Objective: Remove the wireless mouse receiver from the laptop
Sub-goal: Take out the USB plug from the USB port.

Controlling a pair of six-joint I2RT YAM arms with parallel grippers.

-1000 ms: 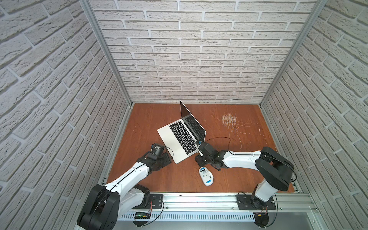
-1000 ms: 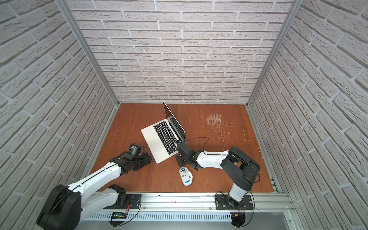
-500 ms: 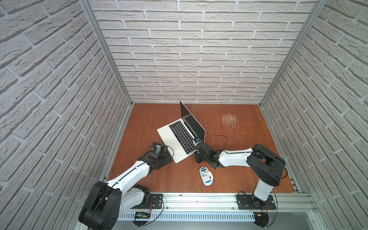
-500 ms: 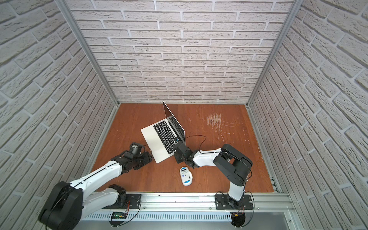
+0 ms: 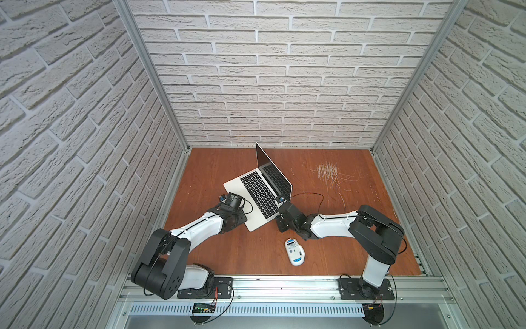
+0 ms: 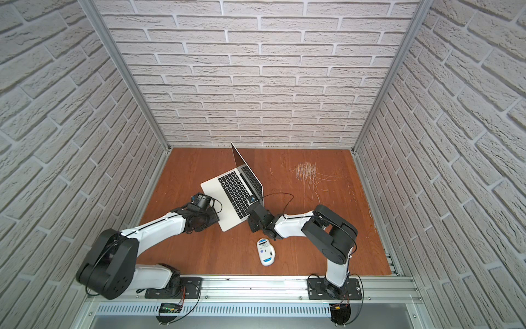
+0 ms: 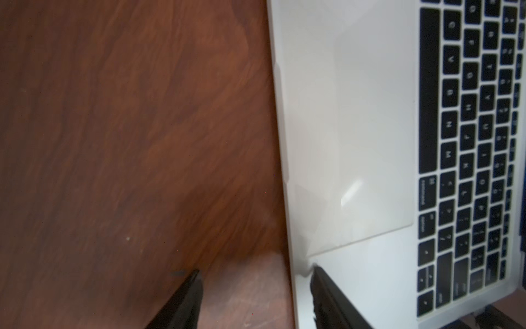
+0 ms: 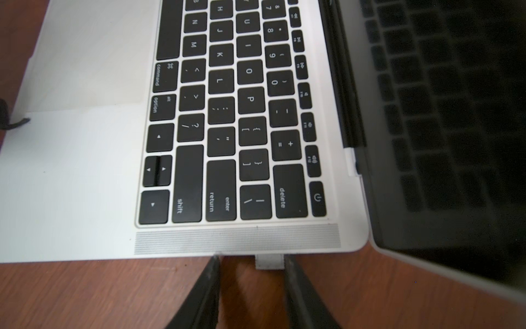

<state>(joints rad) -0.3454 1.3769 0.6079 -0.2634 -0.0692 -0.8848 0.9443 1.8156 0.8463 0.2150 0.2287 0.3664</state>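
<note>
At the laptop's (image 8: 85,185) right edge, hinge end: the receiver (image 8: 269,262) is plugged in, a short grey stub poking out over the table (image 8: 384,299).

Change over the last second: the right arm's elbow has swung in and the right gripper (image 8: 252,259) has pushed up to that edge. Its jaws have narrowed and now bracket the stub. One finger (image 8: 293,276) touches the stub's side; the other stands apart with bare table between. Not yet a grip.

Left gripper (image 7: 256,275): moved forward, jaws apart, straddling the laptop's near-left edge, one finger over the palm rest and one over the table. Whether it presses down, I cannot tell.

Mouse (image 5: 295,251) lies near of the right gripper, untouched.

Judgement: approach done. Next comes full closure, then a straight pull away from the port. The off-centre bracket may nudge the stub sideways as it closes.
</note>
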